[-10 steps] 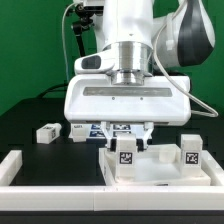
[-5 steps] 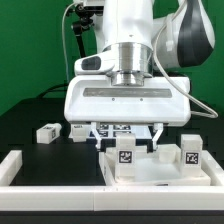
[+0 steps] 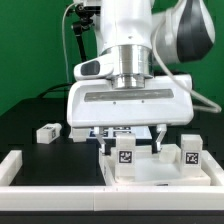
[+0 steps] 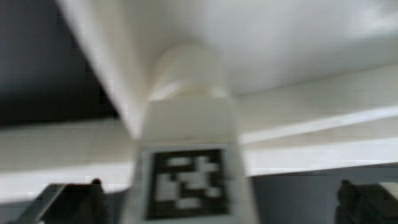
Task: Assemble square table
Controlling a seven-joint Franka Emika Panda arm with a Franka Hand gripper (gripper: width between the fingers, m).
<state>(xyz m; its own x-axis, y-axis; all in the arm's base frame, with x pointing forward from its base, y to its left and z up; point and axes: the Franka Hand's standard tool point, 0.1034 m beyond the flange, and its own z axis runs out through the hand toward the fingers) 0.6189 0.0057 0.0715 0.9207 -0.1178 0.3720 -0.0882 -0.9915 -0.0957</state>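
The white square tabletop (image 3: 155, 177) lies at the front, inside the fence. Two white block legs stand upright on it, one at its front corner on the exterior view's left and one at the exterior view's right (image 3: 192, 152), each with a tag facing the camera. My gripper (image 3: 128, 140) hangs just above the upright leg at the exterior view's left, open, with a finger on either side and clear of it. In the wrist view that leg (image 4: 187, 150) stands between the wide-apart fingertips (image 4: 71, 200), with the tabletop (image 4: 311, 105) behind it. A loose leg (image 3: 46, 132) lies on the black table at the exterior view's left.
A low white fence bar (image 3: 10, 166) runs along the front left. Another small white piece (image 3: 78, 131) lies behind the gripper, on the exterior view's left. The marker board (image 3: 118, 131) shows partly under the hand. A green wall stands behind.
The fingers have spread apart from the upright leg at the exterior view's left and let it go. The hand has kept its height. The leg stays upright on the tabletop.
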